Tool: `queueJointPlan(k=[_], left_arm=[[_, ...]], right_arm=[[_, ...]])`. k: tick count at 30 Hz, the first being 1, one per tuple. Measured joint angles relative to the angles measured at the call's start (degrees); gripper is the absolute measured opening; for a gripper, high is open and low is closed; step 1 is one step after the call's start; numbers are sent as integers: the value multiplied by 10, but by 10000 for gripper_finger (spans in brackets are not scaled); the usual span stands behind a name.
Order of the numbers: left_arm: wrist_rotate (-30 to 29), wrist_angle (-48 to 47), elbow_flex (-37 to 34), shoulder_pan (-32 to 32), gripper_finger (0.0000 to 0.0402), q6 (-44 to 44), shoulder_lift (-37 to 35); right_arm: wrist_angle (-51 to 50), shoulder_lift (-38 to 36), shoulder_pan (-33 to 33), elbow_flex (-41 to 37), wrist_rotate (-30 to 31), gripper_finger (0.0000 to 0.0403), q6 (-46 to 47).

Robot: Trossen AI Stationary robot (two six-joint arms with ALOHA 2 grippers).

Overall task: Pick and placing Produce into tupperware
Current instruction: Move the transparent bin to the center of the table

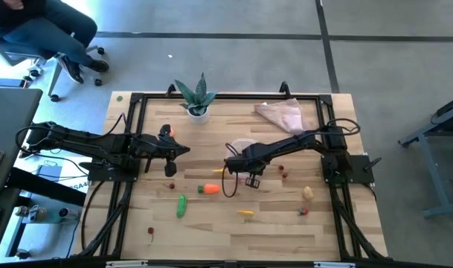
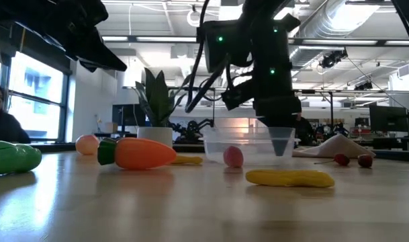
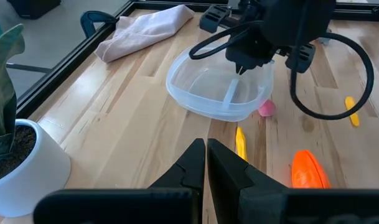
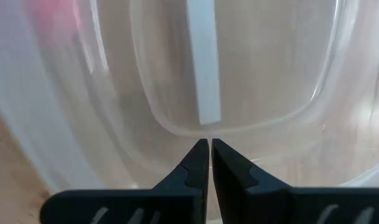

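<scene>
We find no text, label, brand, number or sign that we can read in any of the four views.

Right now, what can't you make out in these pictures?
- Tupperware in the high view: mostly under the right arm.
- Small red pieces in the high view: too small to identify.
- Cucumber in the low view: cut by the edge.
</scene>
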Motion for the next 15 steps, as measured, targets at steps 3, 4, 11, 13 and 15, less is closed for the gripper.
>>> queueJointPlan(k=[3,4,11,13,15], left_arm=[[0,0,0,0,8,0,0],[0,0,0,0,8,0,0],[0,12,0,0,8,0,0],[0,13,0,0,8,0,0],[0,12,0,0,8,0,0]], right_arm=[[5,0,5,0,43,11,-3],[8,0,4,0,60,11,-4],[52,0,-53,0,94,11,-43],[63,0,-72,0,87,11,-55],[64,0,-88,0,85,11,-64]])
